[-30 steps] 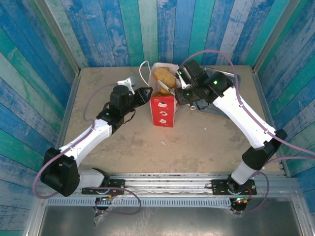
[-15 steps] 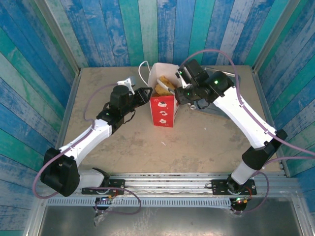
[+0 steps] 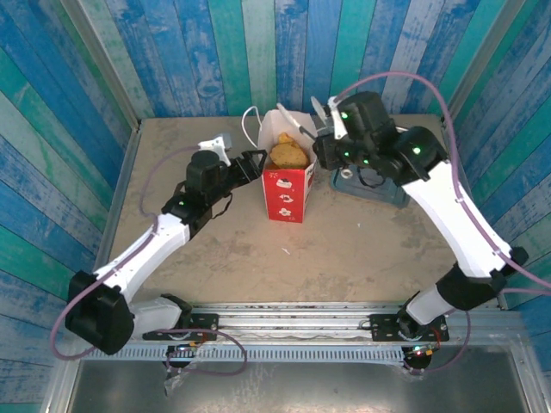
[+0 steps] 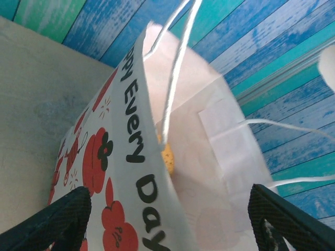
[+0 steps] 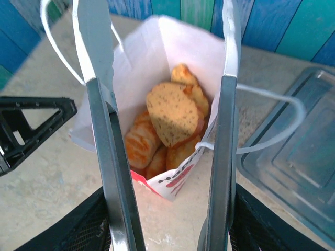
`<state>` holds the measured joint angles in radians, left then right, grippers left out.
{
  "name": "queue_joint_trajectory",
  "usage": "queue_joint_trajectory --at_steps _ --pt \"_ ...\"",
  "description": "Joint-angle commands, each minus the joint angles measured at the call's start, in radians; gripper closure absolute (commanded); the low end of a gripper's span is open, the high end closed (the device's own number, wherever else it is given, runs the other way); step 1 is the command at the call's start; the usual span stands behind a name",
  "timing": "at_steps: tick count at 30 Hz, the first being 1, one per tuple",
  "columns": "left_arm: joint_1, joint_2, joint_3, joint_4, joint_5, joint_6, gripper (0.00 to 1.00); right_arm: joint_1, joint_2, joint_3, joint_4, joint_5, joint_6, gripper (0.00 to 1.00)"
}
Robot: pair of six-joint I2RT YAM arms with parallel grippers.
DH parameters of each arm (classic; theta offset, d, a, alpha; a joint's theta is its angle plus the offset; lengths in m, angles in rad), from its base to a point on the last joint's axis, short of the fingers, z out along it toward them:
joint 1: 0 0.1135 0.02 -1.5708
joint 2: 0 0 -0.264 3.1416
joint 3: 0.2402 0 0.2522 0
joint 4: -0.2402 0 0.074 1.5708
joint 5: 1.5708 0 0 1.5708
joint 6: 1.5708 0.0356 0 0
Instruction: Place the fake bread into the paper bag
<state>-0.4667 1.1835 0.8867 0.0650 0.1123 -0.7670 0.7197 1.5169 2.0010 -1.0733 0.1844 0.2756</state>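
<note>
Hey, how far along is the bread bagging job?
Done: several pieces of bread piled in the paper bag. In hand: the right hand holds empty tongs above it; the left hand stands open at its rim. Left: maybe nothing; the tray's visible part is bare.

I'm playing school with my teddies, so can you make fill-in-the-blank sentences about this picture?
The fake bread sits ____ the paper bag.
The right claw holds metal ____.
The paper bag's lower part is coloured ____.
Missing words: inside, tongs, red.
</note>
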Motion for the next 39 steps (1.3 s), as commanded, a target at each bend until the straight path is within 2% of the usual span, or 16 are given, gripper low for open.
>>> queue_joint_trajectory --at_steps 1,9,15,22,26,29,35,39 --pt "-0.004 -0.111 -0.013 -0.037 -0.064 0.044 0.14 0.004 -0.107 -0.023 0.074 0.068 -0.006 0.43" --pt "-0.004 -0.253 -0.05 -0.128 -0.214 0.116 0.01 -0.013 -0.311 -0.185 0.108 0.257 0.017 0.44" --pt "-0.004 -0.367 -0.084 -0.177 -0.331 0.149 0.06 -0.056 -0.421 -0.343 0.111 0.306 0.077 0.44" --pt "-0.004 -0.519 -0.168 -0.204 -0.476 0.152 0.06 -0.112 -0.536 -0.559 0.119 0.37 0.141 0.45" --pt "-0.004 -0.585 -0.205 -0.216 -0.541 0.152 0.06 -0.213 -0.576 -0.687 0.167 0.349 0.154 0.46" --pt "-0.004 -0.609 -0.219 -0.22 -0.567 0.159 0.06 -0.286 -0.565 -0.77 0.216 0.271 0.148 0.46" --pt "-0.004 -0.611 -0.237 -0.225 -0.594 0.174 0.06 -0.387 -0.451 -0.935 0.367 0.145 0.157 0.46" --pt "-0.004 -0.6 -0.243 -0.216 -0.607 0.189 0.06 -0.411 -0.338 -0.996 0.496 0.124 0.172 0.46"
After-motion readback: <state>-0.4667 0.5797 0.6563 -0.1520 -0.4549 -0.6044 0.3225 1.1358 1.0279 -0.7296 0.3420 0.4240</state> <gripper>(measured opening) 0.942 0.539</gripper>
